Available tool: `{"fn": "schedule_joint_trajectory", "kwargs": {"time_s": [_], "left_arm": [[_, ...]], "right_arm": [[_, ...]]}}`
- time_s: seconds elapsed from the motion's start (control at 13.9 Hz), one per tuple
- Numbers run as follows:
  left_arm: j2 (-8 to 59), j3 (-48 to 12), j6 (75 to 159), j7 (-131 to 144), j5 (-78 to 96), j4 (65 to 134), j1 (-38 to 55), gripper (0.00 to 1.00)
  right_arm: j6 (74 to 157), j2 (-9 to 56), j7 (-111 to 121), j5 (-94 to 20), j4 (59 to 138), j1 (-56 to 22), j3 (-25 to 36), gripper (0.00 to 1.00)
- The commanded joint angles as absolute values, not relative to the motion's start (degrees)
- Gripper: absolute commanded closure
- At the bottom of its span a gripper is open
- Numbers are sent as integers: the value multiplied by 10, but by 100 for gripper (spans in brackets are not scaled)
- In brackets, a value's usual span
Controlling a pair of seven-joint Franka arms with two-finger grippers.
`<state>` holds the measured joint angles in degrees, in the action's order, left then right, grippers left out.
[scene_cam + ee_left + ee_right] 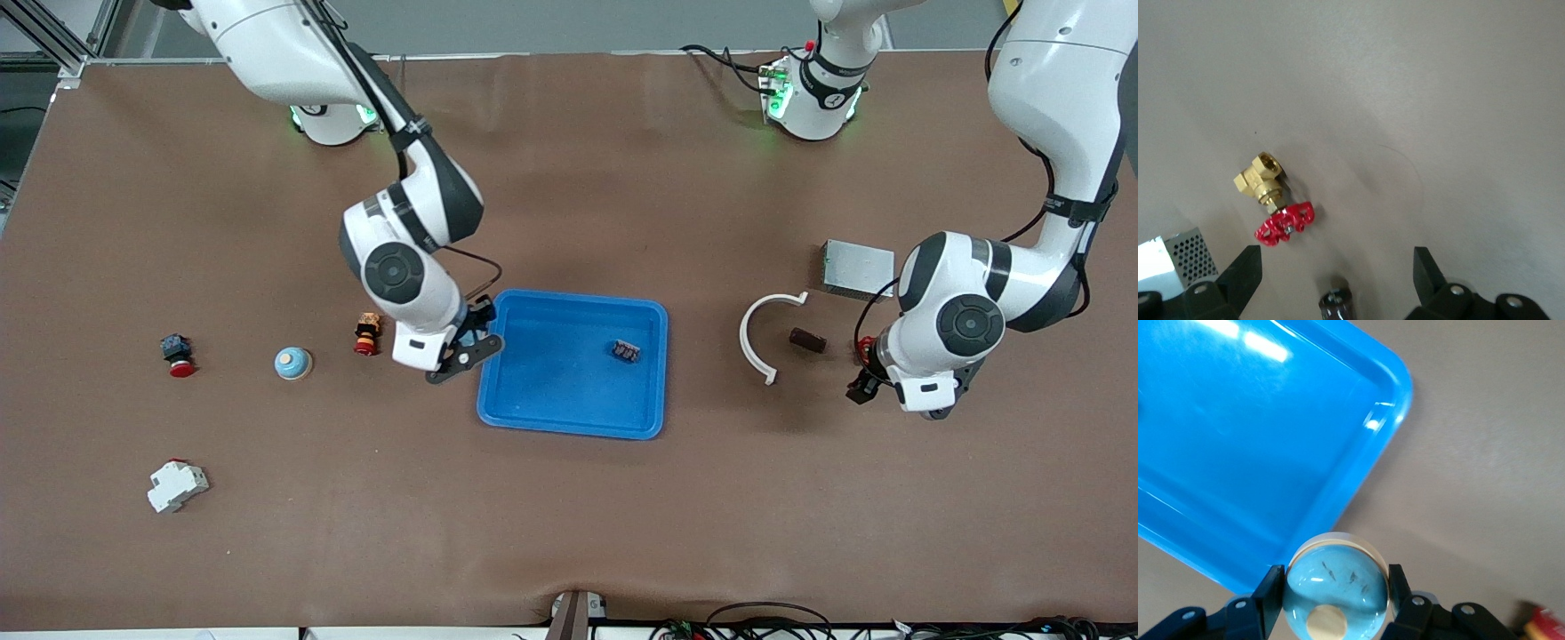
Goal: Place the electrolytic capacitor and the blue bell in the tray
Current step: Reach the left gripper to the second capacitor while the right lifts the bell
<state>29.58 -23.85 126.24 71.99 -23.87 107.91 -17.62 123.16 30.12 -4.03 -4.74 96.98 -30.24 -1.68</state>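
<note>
Right gripper [1336, 579]: closed on the blue bell [1336, 583], one finger on each side of the pale dome, wooden knob facing the wrist camera. Side grip looks chosen because the dome is smooth and offers no other flat hold.

Position: over the tray [569, 418], at its nine o'clock rim on the front view's clock face. The right wrist view shows the rounded corner and blue floor just past the bell. Judgement: carry step nearly done. The bell must cross the raised rim before release, or it may land on the edge and roll out.

Inside the tray, toward three o'clock, lies a small dark part [625, 350]. It may be the capacitor; cannot tell.

A similar pale-blue dome [292, 363] sits on the table at nine o'clock from the gripper, between an orange-and-black part [366, 333] and a red push button [180, 356].

Left gripper [1336, 259]: fingers spread wide and holding nothing, over the table at the left arm's end, moving. Below it are a brass valve [1271, 193] with a red handwheel and a dark cylinder [1336, 303].
</note>
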Motion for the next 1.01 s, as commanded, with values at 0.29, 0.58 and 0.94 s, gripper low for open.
{"fn": "schedule_joint_trajectory", "kwargs": {"time_s": [0.29, 0.58, 0.94], "left_arm": [[289, -261, 1314, 800, -248, 1135, -184, 0], [293, -275, 1338, 873, -248, 1164, -184, 0], [292, -275, 1379, 896, -248, 1203, -185, 11]], "right_arm": [[1291, 346, -179, -57, 922, -344, -11, 92], [1328, 370, -213, -58, 923, -359, -11, 92], [1336, 383, -222, -57, 924, -369, -11, 92]]}}
